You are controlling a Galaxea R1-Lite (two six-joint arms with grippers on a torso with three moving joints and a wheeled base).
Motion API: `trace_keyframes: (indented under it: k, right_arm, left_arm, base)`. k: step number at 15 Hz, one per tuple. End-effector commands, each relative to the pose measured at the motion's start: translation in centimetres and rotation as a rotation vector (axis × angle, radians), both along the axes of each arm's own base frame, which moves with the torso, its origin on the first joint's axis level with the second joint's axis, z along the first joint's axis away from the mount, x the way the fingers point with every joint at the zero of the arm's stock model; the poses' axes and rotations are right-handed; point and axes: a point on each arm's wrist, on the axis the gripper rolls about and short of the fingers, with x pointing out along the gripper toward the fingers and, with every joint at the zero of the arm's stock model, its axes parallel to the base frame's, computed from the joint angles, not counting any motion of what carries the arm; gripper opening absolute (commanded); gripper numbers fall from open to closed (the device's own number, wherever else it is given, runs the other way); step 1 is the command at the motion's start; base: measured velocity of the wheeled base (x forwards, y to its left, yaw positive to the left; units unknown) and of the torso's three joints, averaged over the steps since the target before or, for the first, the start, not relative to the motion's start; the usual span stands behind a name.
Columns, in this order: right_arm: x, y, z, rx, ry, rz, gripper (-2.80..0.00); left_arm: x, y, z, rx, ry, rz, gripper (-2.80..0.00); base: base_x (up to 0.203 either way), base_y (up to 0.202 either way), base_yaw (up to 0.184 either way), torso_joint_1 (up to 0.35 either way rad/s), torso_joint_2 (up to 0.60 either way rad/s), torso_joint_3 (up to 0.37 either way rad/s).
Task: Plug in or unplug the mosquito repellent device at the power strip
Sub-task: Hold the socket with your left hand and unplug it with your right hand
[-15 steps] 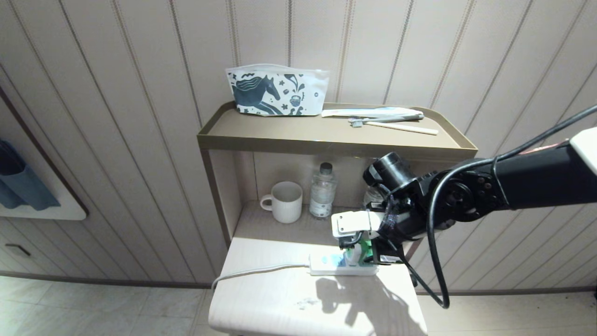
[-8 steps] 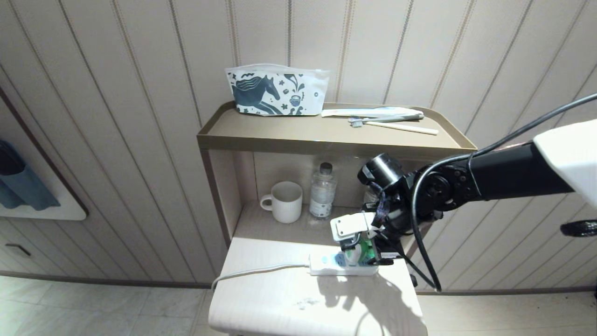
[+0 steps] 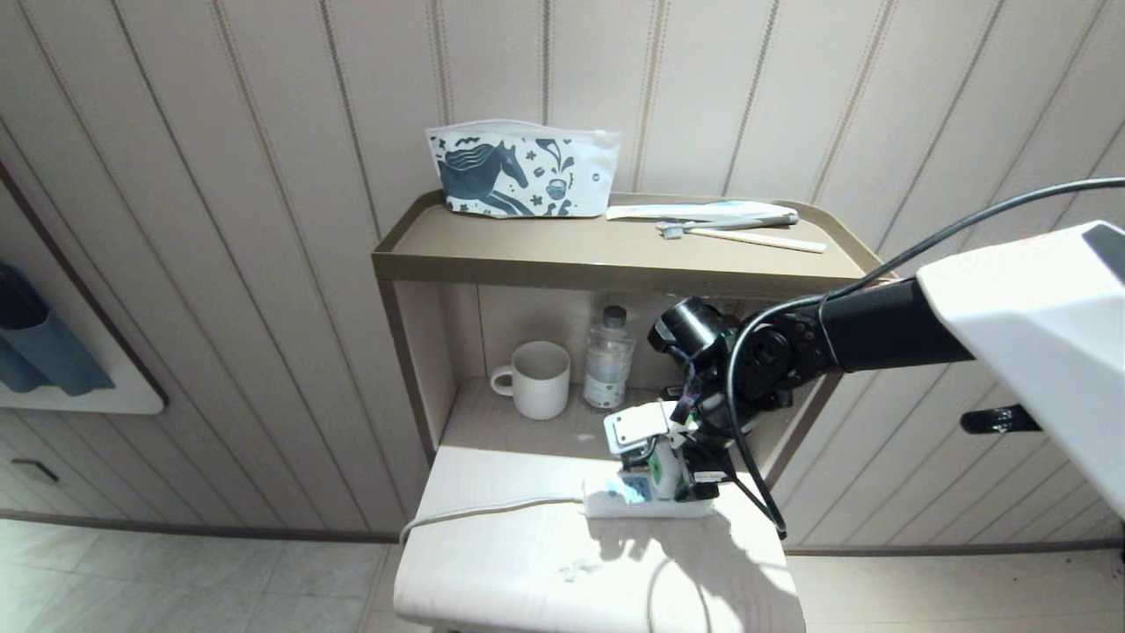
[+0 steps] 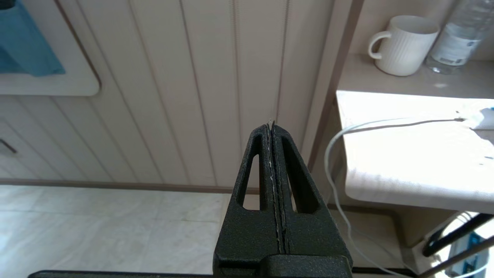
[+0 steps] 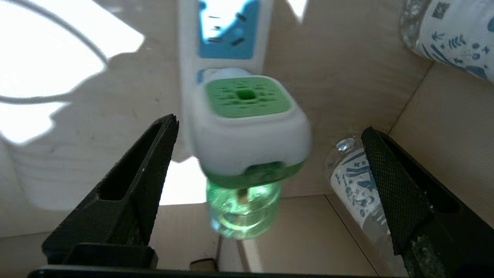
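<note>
Right claw stands wide apart, one finger on each side of the device, touching neither side of it. Between them the device sits plugged into the strip, green vent facing the claw, green bottle hanging toward the claw's base. Beyond the device one blue socket face lies free. In the head view the claw hangs over the strip on the worktop, whose cord trails off away from the claw. Behind the claw, in the shelf's niche, stand a bottle and a mug. Left claw is pressed together, parked low, well apart from the worktop.
</note>
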Motion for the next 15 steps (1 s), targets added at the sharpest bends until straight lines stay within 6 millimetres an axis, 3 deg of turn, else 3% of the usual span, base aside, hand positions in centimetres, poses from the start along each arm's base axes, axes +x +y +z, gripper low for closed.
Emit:
trace_keyframes:
  k: [1,12,13,15]
  right_arm:
    - [0.5,0.2,-1.1,-0.012,0.022,0.006,0.0]
    - [1.3,0.2,-2.2,0.004,0.043,-0.003,0.0]
    - [1.3,0.2,-2.2,0.005,0.043,-0.003,-2.8]
    - [1.3,0.2,-2.3,0.006,0.047,-0.008,-2.8]
  left_arm:
    - [0.0,0.0,0.0,0.0,0.001,-0.001,-2.8]
    - [0.0,0.0,0.0,0.0,0.001,-0.001,-2.8]
    - [0.0,0.0,0.0,0.0,0.001,-0.001,-2.8]
    - [0.0,0.0,0.0,0.0,0.001,-0.001,-2.8]
  base:
    - [0.0,0.0,0.0,0.0,0.0,0.0]
    - [0.0,0.0,0.0,0.0,0.0,0.0]
    - [0.0,0.0,0.0,0.0,0.0,0.0]
    - [0.0,0.0,0.0,0.0,0.0,0.0]
